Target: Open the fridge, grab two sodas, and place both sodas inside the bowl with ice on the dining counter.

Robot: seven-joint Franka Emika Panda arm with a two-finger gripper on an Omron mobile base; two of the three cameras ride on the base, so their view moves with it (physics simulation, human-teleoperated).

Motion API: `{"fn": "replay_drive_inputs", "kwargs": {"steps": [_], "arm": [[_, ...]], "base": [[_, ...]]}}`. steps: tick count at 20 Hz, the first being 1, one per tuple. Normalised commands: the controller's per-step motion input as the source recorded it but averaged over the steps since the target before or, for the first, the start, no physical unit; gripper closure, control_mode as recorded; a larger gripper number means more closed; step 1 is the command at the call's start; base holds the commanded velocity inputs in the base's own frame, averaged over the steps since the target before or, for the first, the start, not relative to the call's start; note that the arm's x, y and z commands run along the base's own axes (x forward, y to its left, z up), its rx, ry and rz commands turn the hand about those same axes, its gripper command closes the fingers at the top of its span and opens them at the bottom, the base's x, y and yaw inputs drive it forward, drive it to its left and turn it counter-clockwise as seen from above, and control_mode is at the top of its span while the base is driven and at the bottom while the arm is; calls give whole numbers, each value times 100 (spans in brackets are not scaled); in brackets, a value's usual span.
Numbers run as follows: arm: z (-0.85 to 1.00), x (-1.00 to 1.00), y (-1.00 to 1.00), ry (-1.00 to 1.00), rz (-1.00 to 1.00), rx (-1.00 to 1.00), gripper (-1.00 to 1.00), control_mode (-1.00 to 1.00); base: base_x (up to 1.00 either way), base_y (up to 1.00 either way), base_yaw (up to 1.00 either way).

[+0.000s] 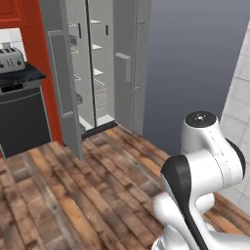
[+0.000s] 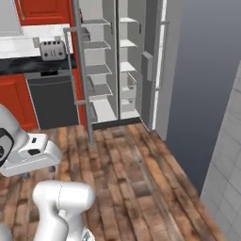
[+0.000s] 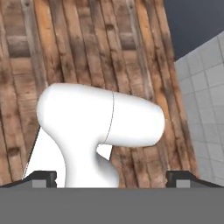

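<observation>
Pincer (image 3: 112, 177): fingertips (image 3: 41, 178) spread wide at the bottom corners of the hand view, nothing between them, aimed down at the wooden plank floor (image 3: 87, 48). In the right base view the hand sits low at the left, above the planks. Fridge (image 1: 97, 63): both grey doors swung open, grey shelves almost bare, bar handles vertical; broad open floor lies between it and the arm. Toaster (image 1: 10, 58) on the black worktop (image 1: 27, 74), left of the fridge. No legible writing.
</observation>
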Motion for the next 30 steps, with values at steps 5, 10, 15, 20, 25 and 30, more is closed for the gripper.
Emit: {"fn": "replay_drive_inputs", "kwargs": {"steps": [5, 10, 15, 20, 25, 30], "arm": [[0, 0, 0, 0, 0, 0, -100, 100], [0, 0, 0, 0, 0, 0, -100, 100], [0, 0, 0, 0, 0, 0, -100, 100], [0, 0, 0, 0, 0, 0, -100, 100], [0, 0, 0, 0, 0, 0, -100, 100], [0, 0, 0, 0, 0, 0, -100, 100]], "base": [[100, -40, 27], [100, -41, 27], [100, -47, 24], [97, -47, 22], [94, -40, 22], [85, -19, 19]]}}
